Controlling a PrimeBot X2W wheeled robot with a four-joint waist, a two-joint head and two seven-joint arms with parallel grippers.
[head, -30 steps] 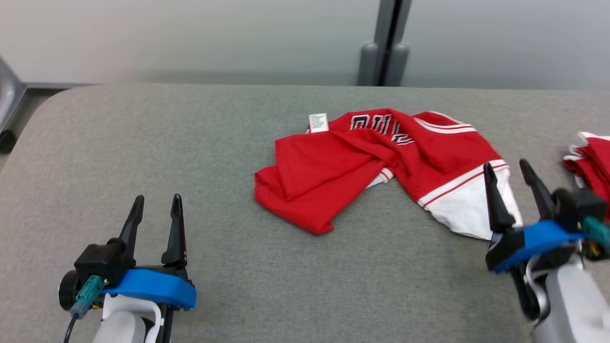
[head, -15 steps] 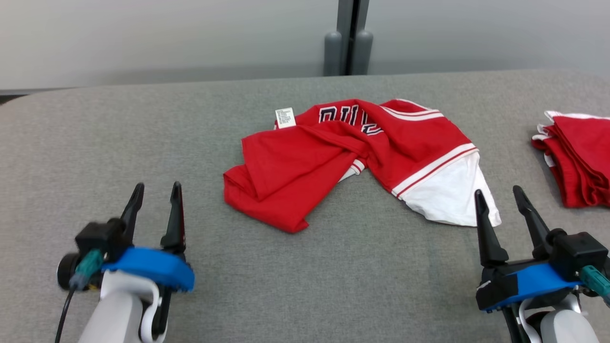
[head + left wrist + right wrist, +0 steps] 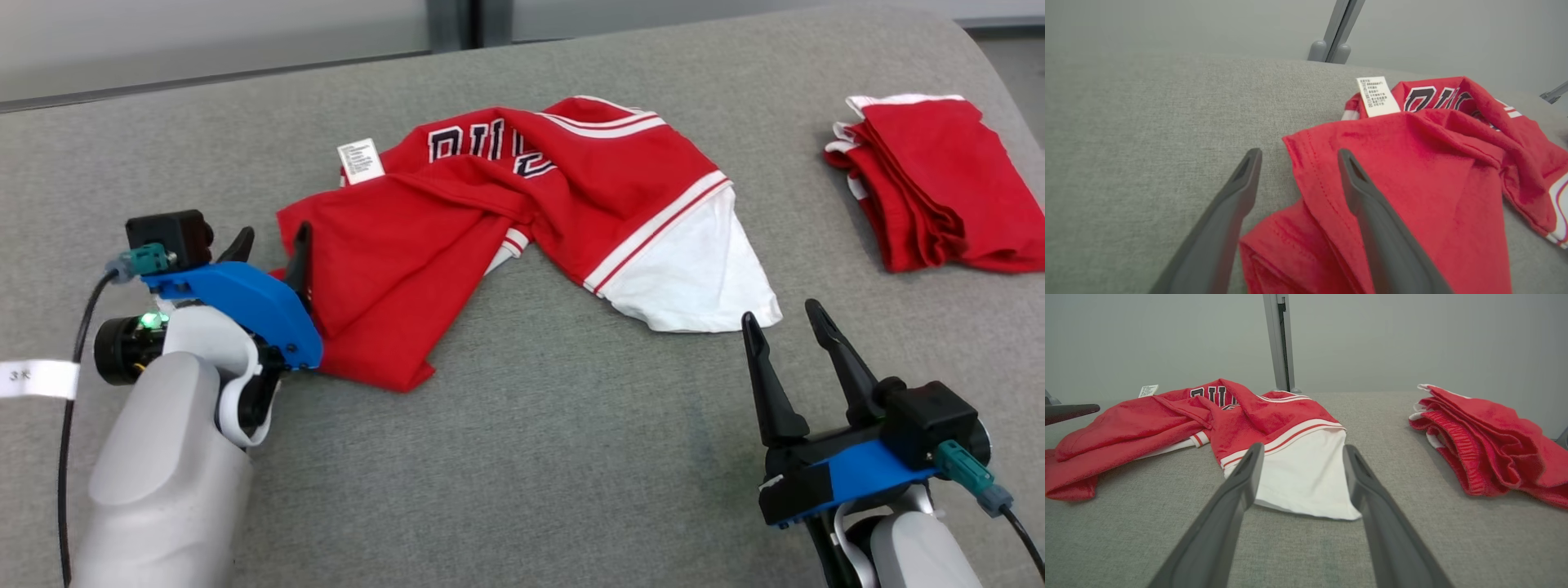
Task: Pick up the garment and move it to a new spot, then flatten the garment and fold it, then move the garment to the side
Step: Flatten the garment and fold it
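The garment (image 3: 457,237) lies crumpled mid-table: a red jersey with part of its black lettering showing, a white tag (image 3: 360,160) and a white sleeve (image 3: 694,278) spread to the right. My left gripper (image 3: 274,237) is open at the garment's left edge. In the left wrist view the left gripper (image 3: 1299,153) straddles the red hem of the garment (image 3: 1412,171), one finger over cloth, the other over bare table. My right gripper (image 3: 781,314) is open, just short of the white sleeve's corner. In the right wrist view the right gripper (image 3: 1303,448) points at that sleeve (image 3: 1302,477).
Folded red shorts (image 3: 931,188) with white trim lie at the table's far right, also visible as the shorts (image 3: 1486,437) in the right wrist view. The grey cloth-covered table (image 3: 531,457) has bare room in front. A grey wall and post (image 3: 1280,339) stand behind it.
The head camera has turned, shifting the whole picture left. My left gripper has moved forward to the garment's left hem. The right gripper stays by the white sleeve.
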